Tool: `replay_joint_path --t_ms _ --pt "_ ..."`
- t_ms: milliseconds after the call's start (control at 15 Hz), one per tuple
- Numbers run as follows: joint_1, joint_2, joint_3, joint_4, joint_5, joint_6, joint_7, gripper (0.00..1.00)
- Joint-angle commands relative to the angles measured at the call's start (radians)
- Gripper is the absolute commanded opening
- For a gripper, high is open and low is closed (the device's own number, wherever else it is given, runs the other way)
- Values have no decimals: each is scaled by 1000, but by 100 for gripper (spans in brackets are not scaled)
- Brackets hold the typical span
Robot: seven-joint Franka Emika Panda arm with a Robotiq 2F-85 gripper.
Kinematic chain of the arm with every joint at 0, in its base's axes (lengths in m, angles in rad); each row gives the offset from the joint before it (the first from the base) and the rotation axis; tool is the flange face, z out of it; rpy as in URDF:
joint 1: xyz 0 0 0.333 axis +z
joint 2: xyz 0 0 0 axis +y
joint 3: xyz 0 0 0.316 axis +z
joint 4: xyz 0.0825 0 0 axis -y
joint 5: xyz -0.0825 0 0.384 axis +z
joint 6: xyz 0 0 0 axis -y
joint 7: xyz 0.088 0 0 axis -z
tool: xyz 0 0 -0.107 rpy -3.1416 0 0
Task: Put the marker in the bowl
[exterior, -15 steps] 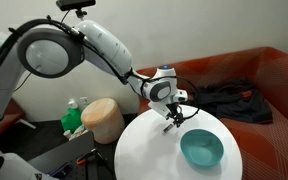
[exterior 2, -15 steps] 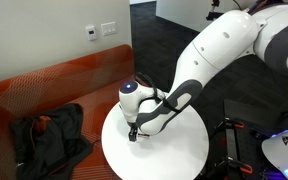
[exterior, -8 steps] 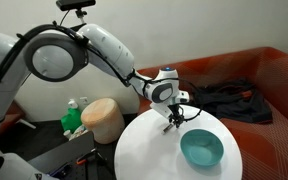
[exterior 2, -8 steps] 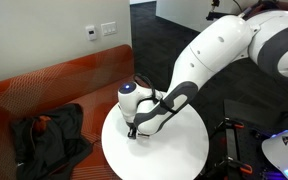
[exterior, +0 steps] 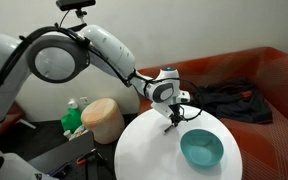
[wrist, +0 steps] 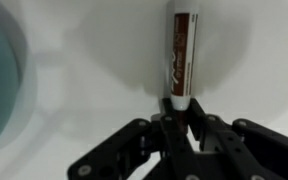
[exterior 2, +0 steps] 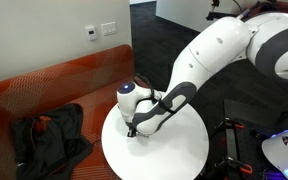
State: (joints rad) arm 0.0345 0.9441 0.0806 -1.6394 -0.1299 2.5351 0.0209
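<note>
Gripper [wrist: 180,110] jaws narrowed onto darker end of marker [wrist: 181,50], white barrel with reddish-brown label stretching away over white table [exterior: 144,150], teal bowl [exterior: 201,148] just beside, bare tabletop toward near rim, red sofa [exterior: 274,80] beyond, gripper slightly lower and jaws much narrower than earlier.

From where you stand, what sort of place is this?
Probably an office lounge or a lab's sitting corner: an orange-red sofa along the wall, wall switch plates above it, and a small round white table in front.
</note>
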Motion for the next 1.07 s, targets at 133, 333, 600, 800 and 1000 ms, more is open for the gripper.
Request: replay_joint_path --t_ms 133,333,600,800,1000 --pt "16 -77 -2 -33 41 -62 -12 5" --pt "35 -155 -17 -69 67 -118 45 5" --pt "63 -280 -59 -140 87 -145 167 5" --pt "86 -361 -114 -188 92 -164 310 5" --pt "92 -418 -162 -223 85 -184 424 5"
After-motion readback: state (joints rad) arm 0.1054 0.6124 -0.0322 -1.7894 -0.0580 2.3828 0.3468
